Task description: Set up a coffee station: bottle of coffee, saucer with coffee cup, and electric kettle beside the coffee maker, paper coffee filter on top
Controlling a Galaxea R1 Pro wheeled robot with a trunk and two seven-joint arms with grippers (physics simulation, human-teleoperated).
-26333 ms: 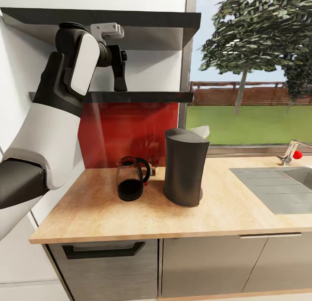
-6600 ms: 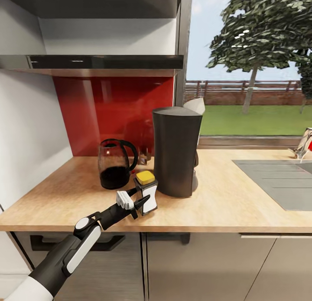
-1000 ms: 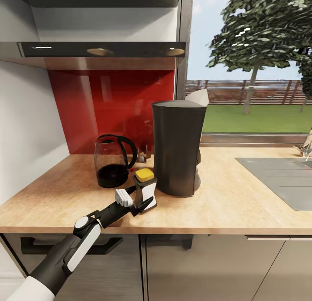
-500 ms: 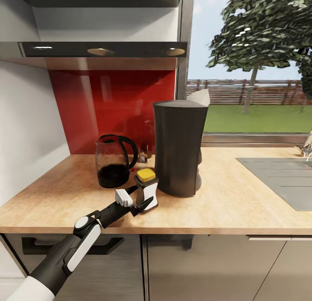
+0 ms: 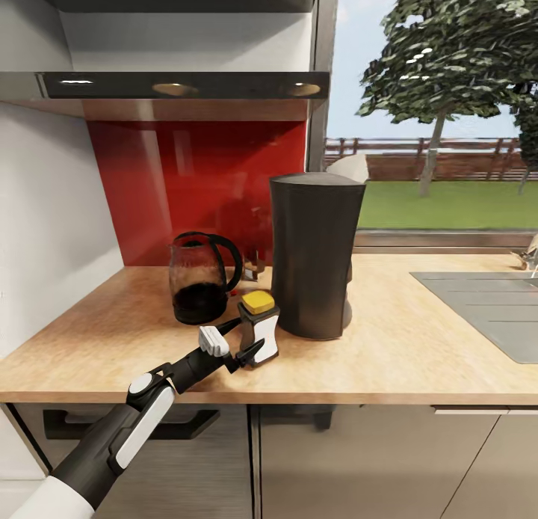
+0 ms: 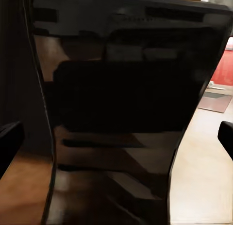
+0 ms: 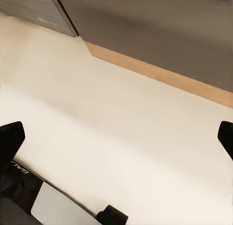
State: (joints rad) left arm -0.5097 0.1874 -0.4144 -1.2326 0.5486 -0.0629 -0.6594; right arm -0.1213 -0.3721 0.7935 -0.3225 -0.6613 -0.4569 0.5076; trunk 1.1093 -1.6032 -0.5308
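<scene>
The left gripper [image 5: 239,341] reaches over the front edge of the long beige wood-grain kitchen countertop [image 5: 418,362] with its two dark fingers spread wide on either side of the small dark brown bottle of coffee [image 5: 260,327] with the yellow cap and white label; whether the pads touch the label cannot be told, though in the left wrist view the dark fingertips [image 6: 8,145] sit far out at both edges with the glossy bottle [image 6: 121,113] between them, so the grip looks released or nearly so. The bottle stands upright on the counter, just in front of and beside the tall dark grey coffee maker [image 5: 315,253], with the rounded smoky glass electric kettle [image 5: 200,276] with the black looped handle behind it by the red backsplash [image 5: 187,182]. A white paper coffee filter [image 5: 350,167] peeks over the coffee maker's top. The step in hand seems to be setting the bottle down, and doing it well probably means keeping the fingers fully apart and drawing the arm straight back along its own line toward the counter edge, not sideways, so neither finger drags the label and tips the bottle against the machine. The right gripper [image 7: 116,137] is open, holding nothing, over a pale floor.
</scene>
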